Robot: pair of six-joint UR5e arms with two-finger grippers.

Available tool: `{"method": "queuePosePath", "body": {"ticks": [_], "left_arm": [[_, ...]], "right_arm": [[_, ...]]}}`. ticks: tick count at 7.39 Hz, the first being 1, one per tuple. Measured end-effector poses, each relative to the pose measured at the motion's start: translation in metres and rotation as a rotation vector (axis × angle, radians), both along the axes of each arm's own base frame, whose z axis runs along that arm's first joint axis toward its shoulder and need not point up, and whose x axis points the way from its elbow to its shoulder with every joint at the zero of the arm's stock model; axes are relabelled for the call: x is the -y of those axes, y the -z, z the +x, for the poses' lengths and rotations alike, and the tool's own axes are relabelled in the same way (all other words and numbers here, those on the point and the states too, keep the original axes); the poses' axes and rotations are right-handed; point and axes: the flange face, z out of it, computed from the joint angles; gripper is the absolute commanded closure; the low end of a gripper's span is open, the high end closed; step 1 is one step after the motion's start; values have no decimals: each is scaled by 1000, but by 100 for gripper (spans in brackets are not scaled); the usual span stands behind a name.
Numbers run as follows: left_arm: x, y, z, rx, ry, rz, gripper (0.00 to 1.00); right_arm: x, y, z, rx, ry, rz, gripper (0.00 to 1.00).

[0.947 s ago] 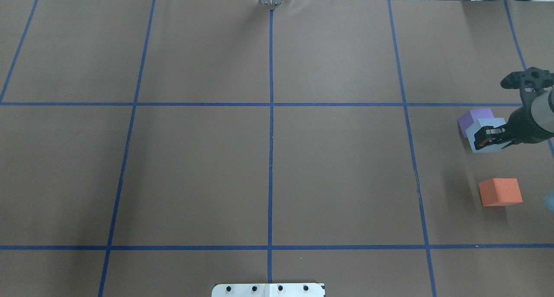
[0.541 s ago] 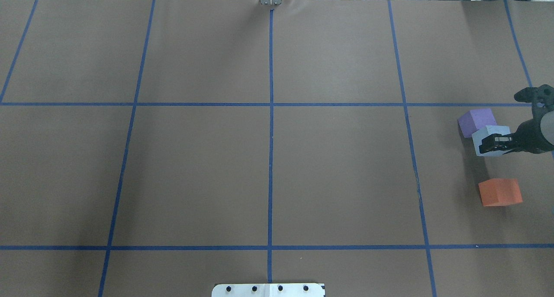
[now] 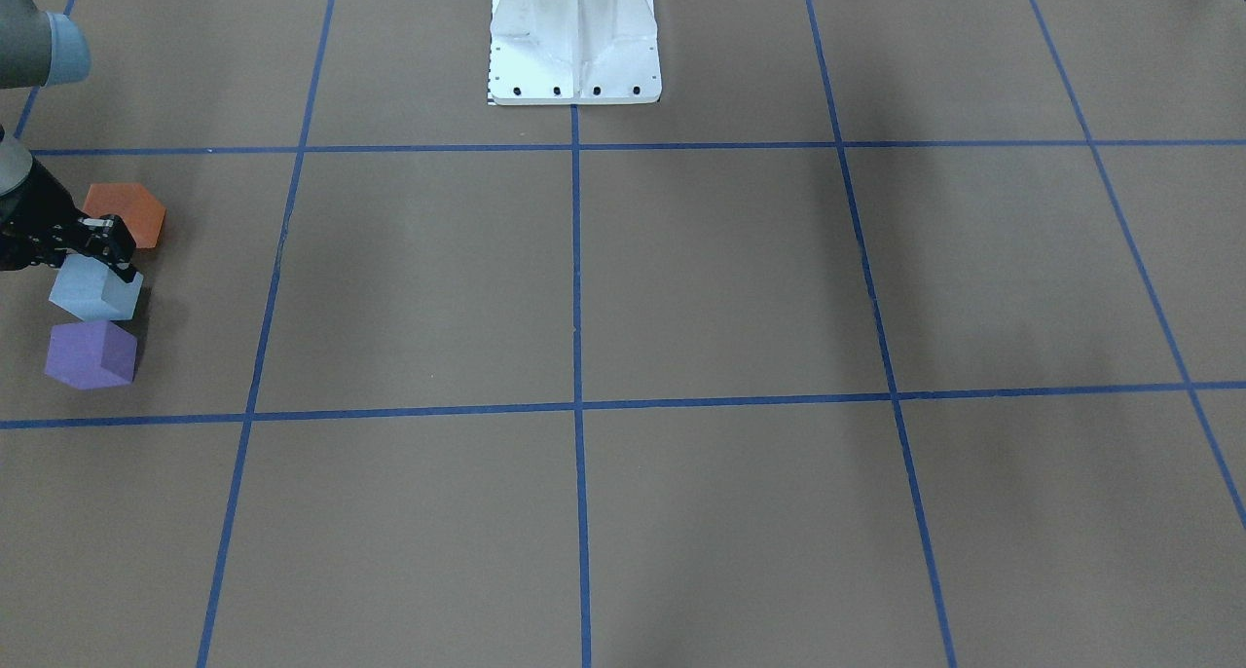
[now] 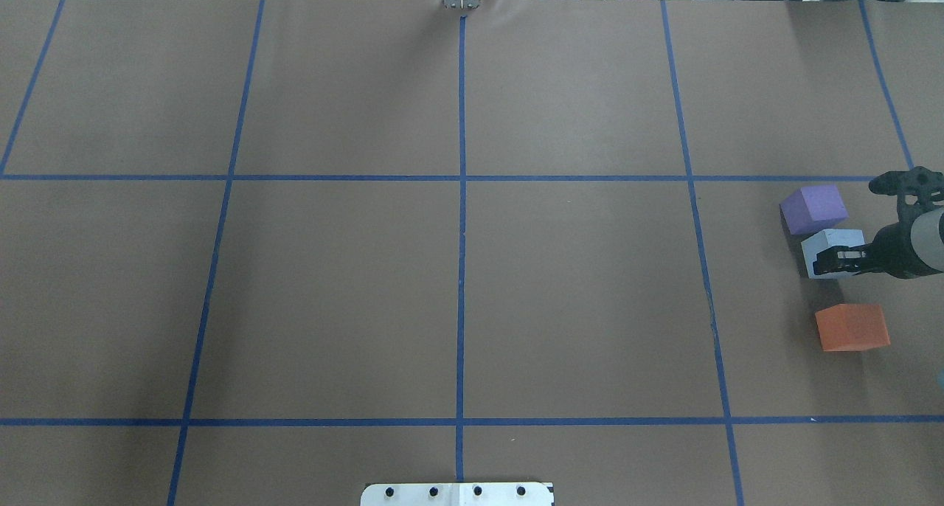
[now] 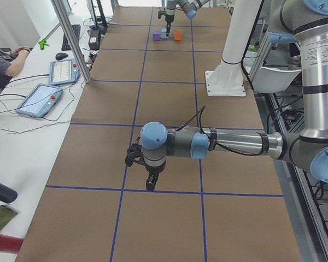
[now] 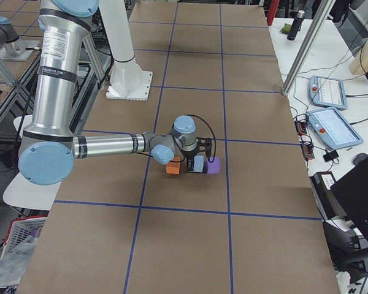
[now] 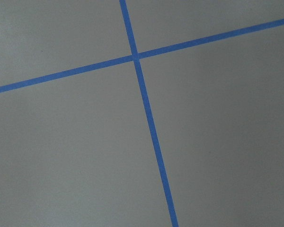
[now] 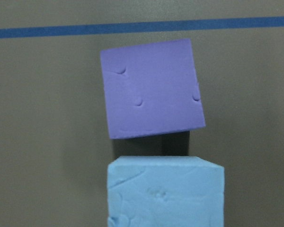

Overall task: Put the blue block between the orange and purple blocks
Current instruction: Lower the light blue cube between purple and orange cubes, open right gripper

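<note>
The light blue block (image 4: 830,239) is at table level between the purple block (image 4: 813,206) and the orange block (image 4: 852,327), closer to the purple one. My right gripper (image 4: 837,260) reaches in from the right edge and is shut on the blue block. In the front-facing view the gripper (image 3: 107,249) is over the blue block (image 3: 92,293), between the orange block (image 3: 131,208) and the purple block (image 3: 90,353). The right wrist view shows the blue block (image 8: 165,189) just before the purple block (image 8: 151,94). My left gripper (image 5: 150,184) hangs over bare table; I cannot tell its state.
Blue tape lines divide the brown table cover into a grid. The white robot base plate (image 4: 457,493) is at the near middle edge. Cables and equipment lie beyond the far edge. A seated operator (image 5: 0,54) and tablets are beside the table.
My right gripper has come down with the blue block and drawn it away from the purple block toward the orange one. The purple and orange blocks have not moved.
</note>
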Motion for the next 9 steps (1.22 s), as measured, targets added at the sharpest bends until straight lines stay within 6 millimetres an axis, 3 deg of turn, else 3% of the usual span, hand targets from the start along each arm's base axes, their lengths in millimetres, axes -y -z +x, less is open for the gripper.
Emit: {"method": "queuePosePath", "body": {"ticks": [1,4,6,8,9], "left_arm": [[0,0,0,0,1,0,0],[0,1,0,-1,5,-2,0],[1,2,0,-1,5,-2,0],[1,2,0,-1,5,-2,0],[1,2,0,-2,5,-2,0]], "right_arm": [[-6,-3,1,-9,6,2,2],[-11,-3,3,-11,13,7,1],[-11,15,6,15,17,22,1],[-5,30,28,67,18,16,1],[3,29,53,75,35,30,1]]}}
